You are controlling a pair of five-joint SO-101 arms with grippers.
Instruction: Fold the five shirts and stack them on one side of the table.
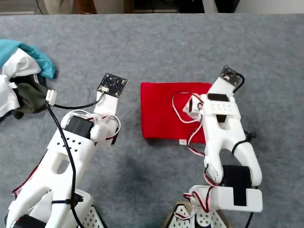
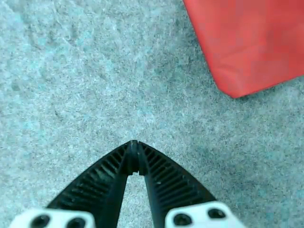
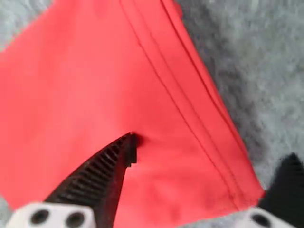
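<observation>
High view, quick question from me: how far along would you call this? I see one red shirt (image 1: 166, 109) lying flat as a tidy rectangle mid-table, a bit right of centre. There's also a heap of shirts (image 1: 21, 80) at the far left edge.

Reply: Early days, I'd say — one of five looks folded, going by the straight edges and square corners. The heap has teal, white and dark olive cloth all crumpled together. I can't tell how many shirts are in it, since part of it runs off the edge of the view.

Me: And the stacking?

Reply: Not started, as far as I can judge. The red shirt sits alone on the grey table (image 1: 156, 42), well apart from the heap, so there's no neat stack yet.

Me: Where are the arms?

Reply: Right wrist view has the right gripper (image 3: 209, 156) over the red shirt, jaws spread wide — one finger over the cloth, the other out past the hemmed edge. It isn't pinching anything. Left wrist view shows the left gripper (image 2: 134, 156) with jaws pressed together on nothing, above bare table near a corner of the red shirt.

Me: So what's left?

Reply: By my guess, four more folds, plus getting all five stacked at one side.
</observation>
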